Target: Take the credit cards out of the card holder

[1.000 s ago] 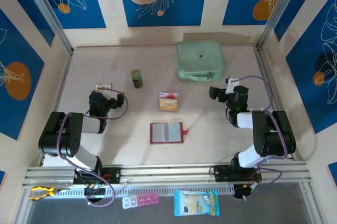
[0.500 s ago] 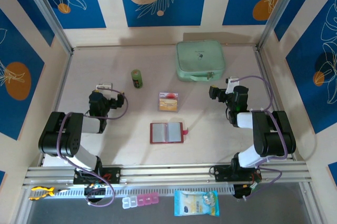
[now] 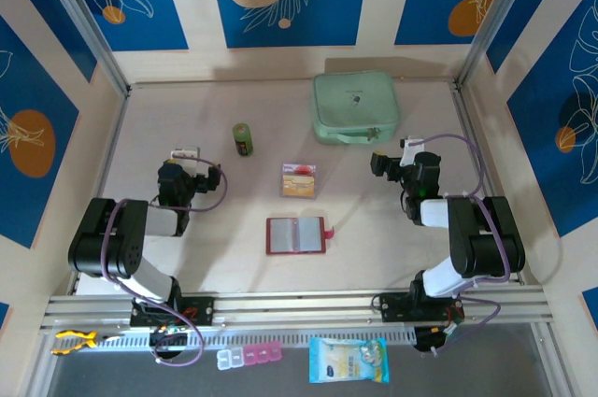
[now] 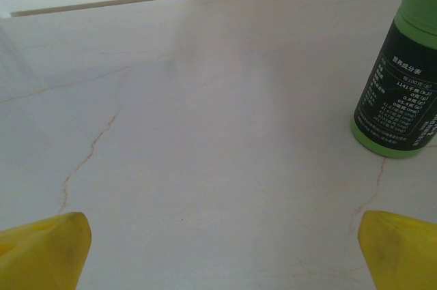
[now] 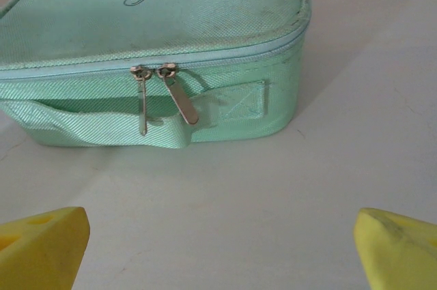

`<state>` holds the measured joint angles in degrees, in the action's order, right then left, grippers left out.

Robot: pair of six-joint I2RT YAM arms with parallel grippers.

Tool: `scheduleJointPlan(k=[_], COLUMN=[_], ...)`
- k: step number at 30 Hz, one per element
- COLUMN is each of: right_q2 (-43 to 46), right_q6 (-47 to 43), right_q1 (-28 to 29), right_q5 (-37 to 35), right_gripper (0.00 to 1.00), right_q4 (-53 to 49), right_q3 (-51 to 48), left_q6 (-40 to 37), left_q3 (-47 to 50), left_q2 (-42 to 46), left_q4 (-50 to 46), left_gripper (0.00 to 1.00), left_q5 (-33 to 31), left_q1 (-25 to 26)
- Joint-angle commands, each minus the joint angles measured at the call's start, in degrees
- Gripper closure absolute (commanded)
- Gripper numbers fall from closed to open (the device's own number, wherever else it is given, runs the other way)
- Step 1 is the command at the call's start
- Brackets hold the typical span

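Scene: we look down on a pale surface (image 3: 187, 248) with two robot arms bolted at its near edge, both drawn back to their own sides.
Card holder: the small red card holder (image 3: 296, 235) lies opened flat near the middle of the surface, clear inner pockets facing up and a small red tab sticking out on its right side.
Credit cards: a small pile of credit cards (image 3: 299, 181) lies on the surface just beyond the holder, apart from it. We make out a tan card and a white one with a reddish band.
Left claw: the left claw (image 4: 222, 249) is spread wide and holds nothing. Its yellow tips sit low over bare surface, near a green bottle (image 4: 399, 78) that stands upright.
Right claw: the right claw (image 5: 220, 248) is also spread wide and empty, facing the zip side of a mint green case (image 5: 157, 37) at the far side.
Done, as we judge it: cards are already out of the holder and laid beside it, and neither claw is near it.
Left to do: the pockets look pale and flat from above, but they are too small for us to tell whether any card is inside. If one is, it needs pulling out.
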<state>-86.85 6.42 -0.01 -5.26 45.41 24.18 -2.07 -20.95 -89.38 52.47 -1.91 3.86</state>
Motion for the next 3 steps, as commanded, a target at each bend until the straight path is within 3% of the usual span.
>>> scheduleJointPlan(k=[1, 3], right_q2=[-0.5, -0.2], right_q6=[-1.4, -1.6], right_q1=[-1.1, -0.4], right_q5=[5.8, 4.4], right_gripper=[0.01, 0.01], right_q4=[0.6, 0.9], right_q3=[-0.2, -0.6], left_q6=[-0.8, -0.8], left_q3=[-1.0, -1.0], left_q2=[-0.3, -0.3], left_q4=[0.3, 0.3], left_gripper=[0.00, 0.00], left_q5=[1.2, 1.1], left_q1=[-0.3, -0.3])
